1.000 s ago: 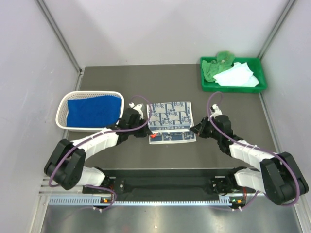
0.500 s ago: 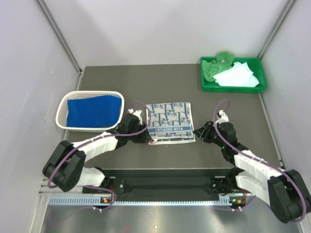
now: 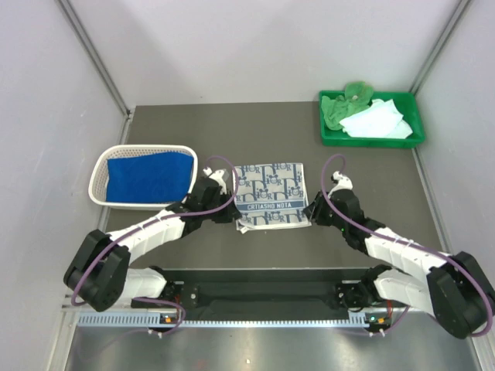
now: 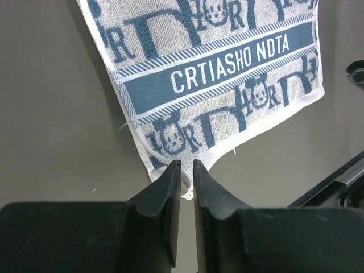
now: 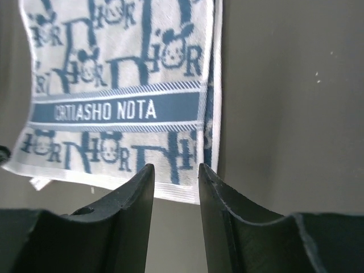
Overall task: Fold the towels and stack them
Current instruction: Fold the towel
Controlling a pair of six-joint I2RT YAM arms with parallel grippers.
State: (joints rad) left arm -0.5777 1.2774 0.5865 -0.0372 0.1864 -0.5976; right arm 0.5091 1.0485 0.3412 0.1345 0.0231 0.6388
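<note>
The blue-grey patterned white terry towel [image 3: 271,195] lies flat on the dark worktop [image 3: 371,178]. The left claw [image 4: 182,168] is nearly clenched at its near corner, and I cannot tell whether it pinches the cloth. The right claw [image 5: 176,170] is released over its near edge.

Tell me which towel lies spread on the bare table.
The patterned towel, mid-table. The blue towel sits in the basket; the green towel and white towel lie in the tray.

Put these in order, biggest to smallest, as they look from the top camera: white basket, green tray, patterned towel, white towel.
1. white basket and green tray: they look about alike, so no ranking between them.
2. patterned towel
3. white towel
</note>
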